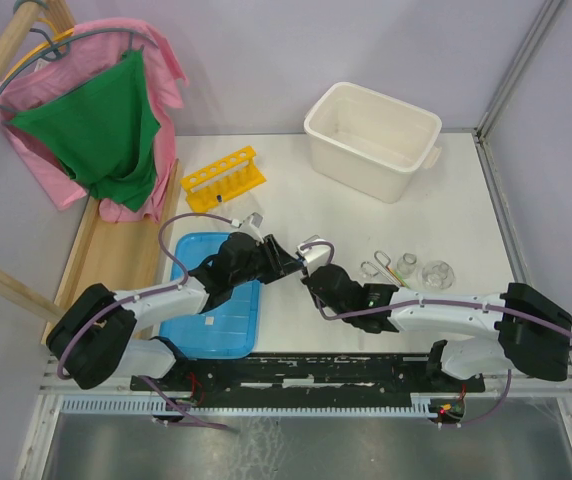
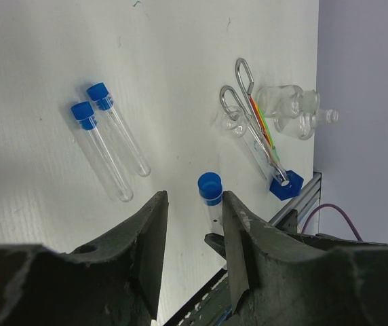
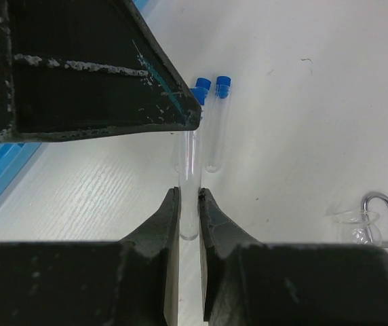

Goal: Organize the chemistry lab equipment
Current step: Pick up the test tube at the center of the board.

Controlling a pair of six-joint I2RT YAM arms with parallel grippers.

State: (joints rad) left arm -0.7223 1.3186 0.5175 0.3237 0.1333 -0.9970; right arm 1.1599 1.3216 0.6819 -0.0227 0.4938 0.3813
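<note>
My right gripper is shut on the round end of a clear blue-capped tube, held above the table. Its cap sits just past the tips of my open left gripper, close to the right-hand finger; nothing is pinched between those fingers. Two more capped tubes lie side by side on the table. Metal tongs, small glass flasks and a thin coloured rod lie together near the table's edge. The yellow rack stands left of centre. Both grippers meet mid-table.
A white tub stands at the back right. A flat blue lid lies under the left arm. Pink and green cloths hang on a wooden frame at the far left. A blue hexagonal piece lies beside the tongs.
</note>
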